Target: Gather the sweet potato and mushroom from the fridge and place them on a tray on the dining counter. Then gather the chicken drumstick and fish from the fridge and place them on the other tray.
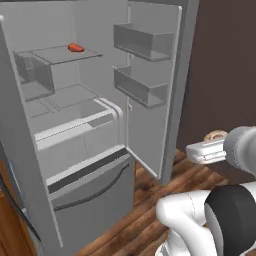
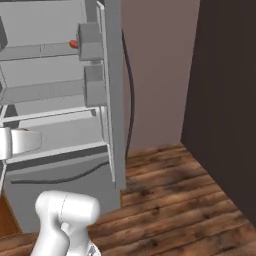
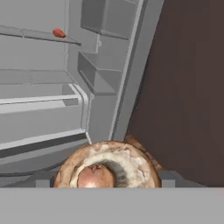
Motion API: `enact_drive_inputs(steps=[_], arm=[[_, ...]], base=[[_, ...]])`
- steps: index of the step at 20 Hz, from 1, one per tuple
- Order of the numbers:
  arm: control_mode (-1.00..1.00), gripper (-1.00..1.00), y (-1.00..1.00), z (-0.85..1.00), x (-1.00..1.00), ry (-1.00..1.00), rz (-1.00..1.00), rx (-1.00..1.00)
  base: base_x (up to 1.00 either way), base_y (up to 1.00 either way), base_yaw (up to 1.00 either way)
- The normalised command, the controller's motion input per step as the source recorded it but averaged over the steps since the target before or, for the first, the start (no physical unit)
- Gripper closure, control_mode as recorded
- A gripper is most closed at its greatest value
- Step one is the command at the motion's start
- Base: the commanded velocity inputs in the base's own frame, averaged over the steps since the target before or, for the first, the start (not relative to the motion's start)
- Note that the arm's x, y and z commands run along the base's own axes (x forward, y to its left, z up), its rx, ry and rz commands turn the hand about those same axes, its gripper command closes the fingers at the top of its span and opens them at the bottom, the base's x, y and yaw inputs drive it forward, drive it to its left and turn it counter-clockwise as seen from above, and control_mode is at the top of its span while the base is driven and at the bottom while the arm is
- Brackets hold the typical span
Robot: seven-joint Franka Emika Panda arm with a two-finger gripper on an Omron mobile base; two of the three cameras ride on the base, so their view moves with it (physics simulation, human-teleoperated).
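Jaws closed on the mushroom [image 3: 108, 168]: in the hand view its brown cap with pale underside and stem sits right between the two light grey fingertips [image 3: 43, 180], which are mostly hidden behind it and cut off by the bottom edge. In the left base view only a sliver of the mushroom [image 1: 216, 135] peeks above the gripper [image 1: 210, 147], out to the right of the fridge [image 1: 100, 125], over the wood floor [image 1: 150, 220]; the fingers themselves are hard to make out there

Fridge right door [image 1: 155, 75] is swung open, two door bins [image 1: 142, 42] on its inner face. A small orange-red item [image 1: 76, 48] lies on the upper glass shelf [image 1: 60, 55]; too small to say what it is. Same item shows in the right base view [image 2: 74, 44], partly blocked by a door bin, and in the hand view [image 3: 58, 33] at shelf edge

Lower freezer drawer [image 1: 95, 190] shut. Dark brown wall panel [image 2: 225, 100] to the right of the fridge. Left part of the fridge cut off by the frame in the left base view
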Motion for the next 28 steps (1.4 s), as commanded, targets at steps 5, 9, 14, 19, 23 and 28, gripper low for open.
enact_drive_inputs(steps=[5, 9, 14, 19, 23, 28], arm=[[1.00, 1.00, 0.00, 0.00, 0.00, 0.00, 0.00, 0.00], [1.00, 1.00, 0.00, 0.00, 0.00, 0.00, 0.00, 0.00], [1.00, 1.00, 0.00, 0.00, 0.00, 0.00, 0.00, 0.00], [1.00, 1.00, 0.00, 0.00, 0.00, 0.00, 0.00, 0.00], [1.00, 1.00, 0.00, 0.00, 0.00, 0.00, 0.00, 0.00], [1.00, 1.00, 0.00, 0.00, 0.00, 0.00, 0.00, 0.00]], base=[[-0.30, 0.00, -0.57], [-0.26, 0.00, -0.54], [-0.15, 0.00, -0.59], [-0.08, 0.00, -0.65], [-0.03, 0.00, -0.69], [0.00, 0.00, -0.73]])
